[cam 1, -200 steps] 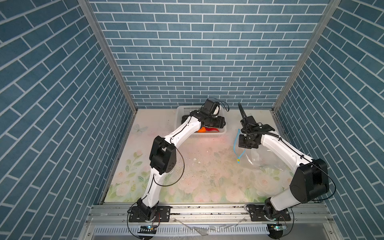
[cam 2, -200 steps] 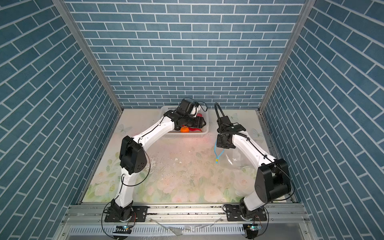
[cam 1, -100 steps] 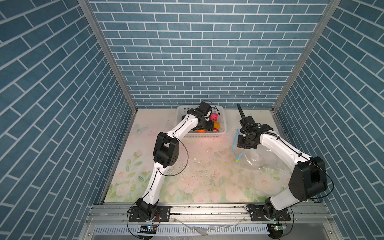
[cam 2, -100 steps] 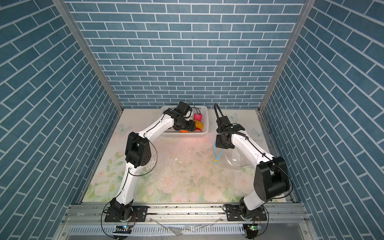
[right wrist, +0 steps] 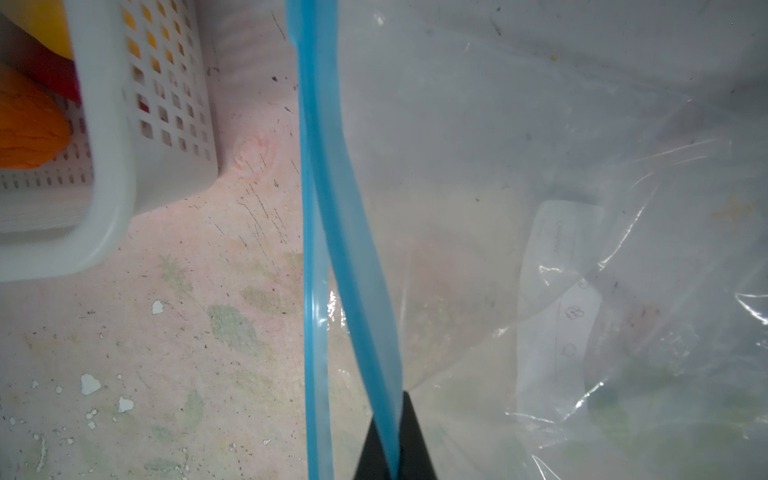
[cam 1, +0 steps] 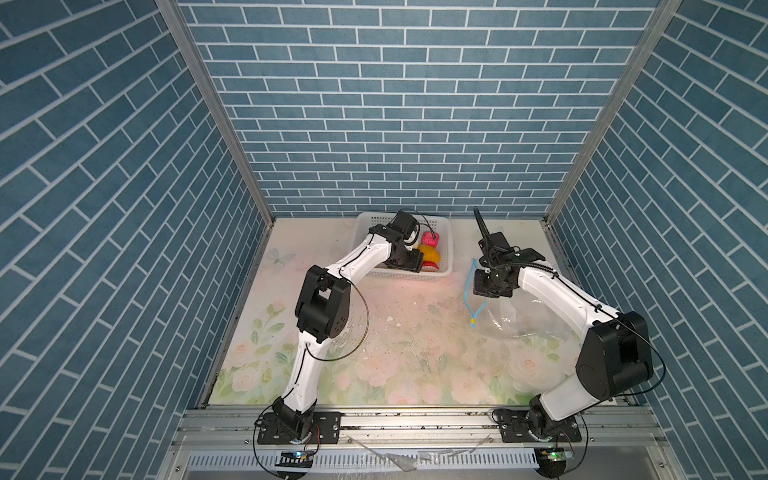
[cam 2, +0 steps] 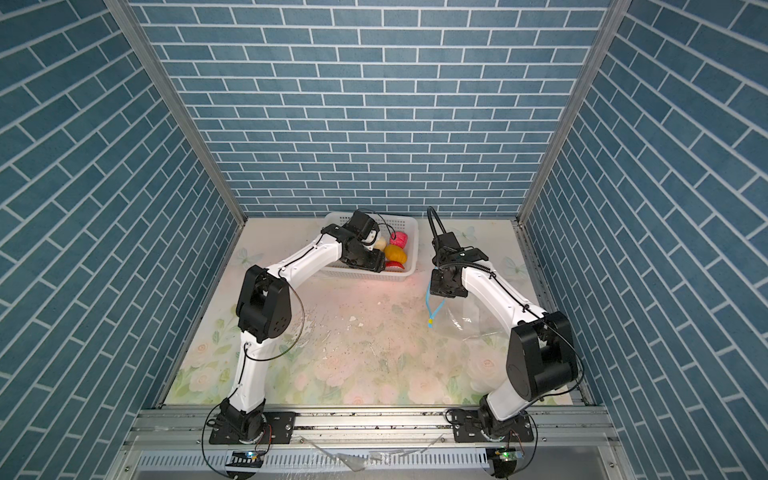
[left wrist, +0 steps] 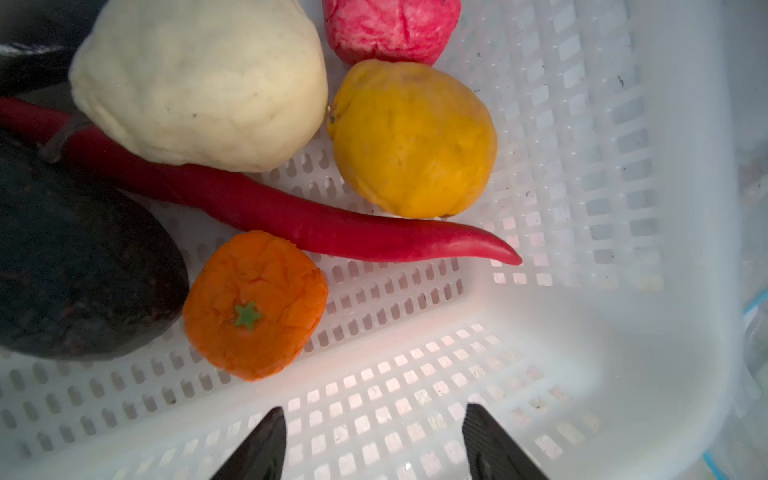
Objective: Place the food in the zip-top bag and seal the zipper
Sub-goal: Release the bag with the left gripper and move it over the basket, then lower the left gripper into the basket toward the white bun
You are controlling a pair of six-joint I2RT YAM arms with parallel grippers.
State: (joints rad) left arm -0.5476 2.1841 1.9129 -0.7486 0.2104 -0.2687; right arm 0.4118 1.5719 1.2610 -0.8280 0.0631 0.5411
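While the right gripper (right wrist: 395,440) is pinching the zip-top bag (right wrist: 540,166) by its zipper (right wrist: 332,208), the left gripper (left wrist: 374,436) is hovering spread over the food (left wrist: 411,137) in the basket (left wrist: 602,332). The slick strip could slip, collapsing the mouth.

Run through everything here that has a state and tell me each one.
Left gripper: open, empty, inside the basket.
Right gripper: shut on the zipper.
Zipper: unsealed, strips apart.
Bag: mouth open, looks empty.
Basket: holds the food.
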